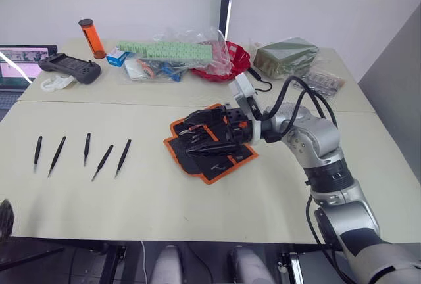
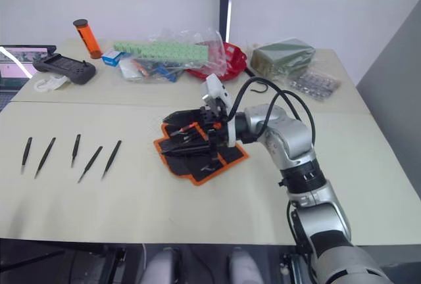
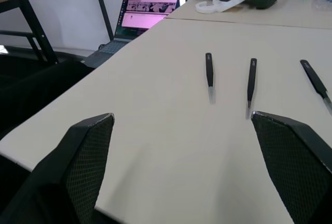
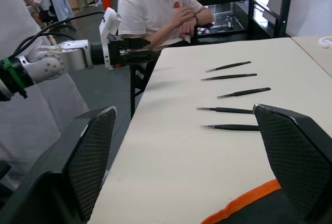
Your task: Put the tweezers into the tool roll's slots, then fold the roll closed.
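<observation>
Roll (image 1: 210, 144) mid-frame, rumpled under right gripper (image 1: 212, 138), jaws apart; flatten first, exposing slots. Five tweezers (image 1: 87, 148) mid-left, untouched. Left gripper (image 3: 181, 167) jaws apart.

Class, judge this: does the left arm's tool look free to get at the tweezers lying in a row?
Probably yes. The left tool is open, with bare table between it and the tweezers; the right tool is over the tool roll.

Five tweezers (image 1: 85, 148); one tool roll (image 1: 209, 141); one orange tube (image 1: 92, 38); one laptop (image 1: 18, 67); one controller (image 1: 70, 67).
</observation>
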